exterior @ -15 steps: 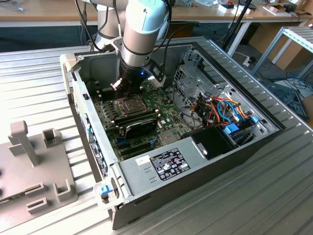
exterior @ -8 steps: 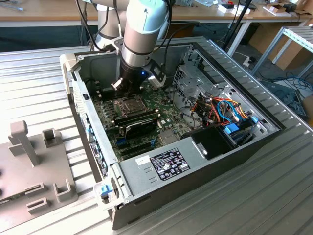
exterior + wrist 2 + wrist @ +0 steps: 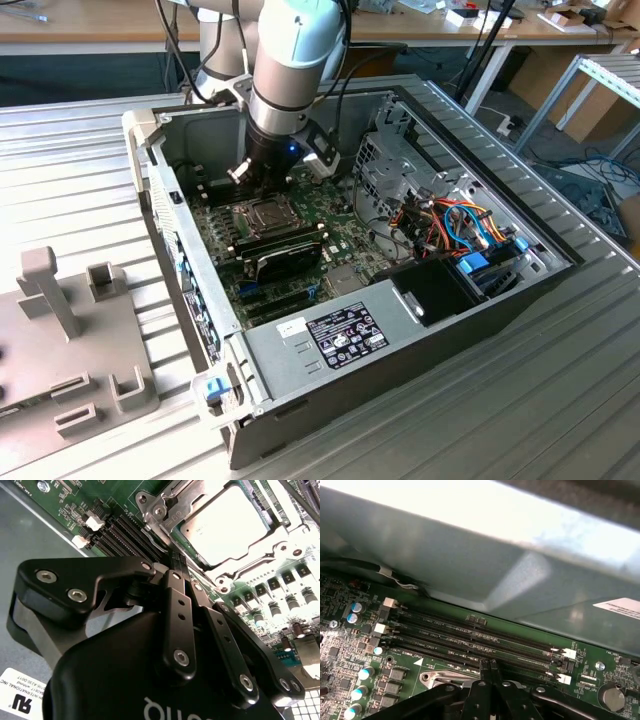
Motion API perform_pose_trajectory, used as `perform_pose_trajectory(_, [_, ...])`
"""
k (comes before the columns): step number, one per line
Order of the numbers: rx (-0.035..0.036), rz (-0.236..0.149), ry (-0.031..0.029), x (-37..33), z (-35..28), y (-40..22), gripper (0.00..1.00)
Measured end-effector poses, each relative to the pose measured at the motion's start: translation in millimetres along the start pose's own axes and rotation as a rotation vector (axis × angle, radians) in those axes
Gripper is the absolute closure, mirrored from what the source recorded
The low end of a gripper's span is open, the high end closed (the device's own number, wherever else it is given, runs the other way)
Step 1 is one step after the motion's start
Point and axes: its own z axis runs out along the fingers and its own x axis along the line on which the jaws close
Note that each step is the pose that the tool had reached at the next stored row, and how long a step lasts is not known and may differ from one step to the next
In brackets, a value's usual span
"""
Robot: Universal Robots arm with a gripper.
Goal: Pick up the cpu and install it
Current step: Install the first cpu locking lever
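While the black end effector (image 3: 176, 562) hangs low over the green motherboard (image 3: 115, 500), its thin fingers (image 3: 172, 560) are pressed together with nothing between them. Beyond the tips, toward the second wrist view's upper right, the small flat square silvery-grey cpu (image 3: 225, 524) lies seated in its socket with the hinged metal frame (image 3: 250, 560) around it.

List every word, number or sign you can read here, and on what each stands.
Nothing reads with certainty.
Label on the power supply: too small.
Sticker on the case wall: cut off, upside down.
White print on the green board: blurred.
Marks on the cpu: washed out.
Letters on the gripper: cut off.
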Motion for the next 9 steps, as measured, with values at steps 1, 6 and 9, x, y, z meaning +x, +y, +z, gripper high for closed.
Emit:
perform_pose_trajectory(1, [0.0002, 0.0, 0.0001, -0.1, -0.6, 0.3, 0.89])
perform_pose_trajectory(6, [0.0042, 0.0, 0.0011, -0.8, -3.2, 2.4, 0.89])
perform_pose_trajectory(9, [0.0088, 0.0, 0.0024, -1.8, -2.7, 5.9, 0.89])
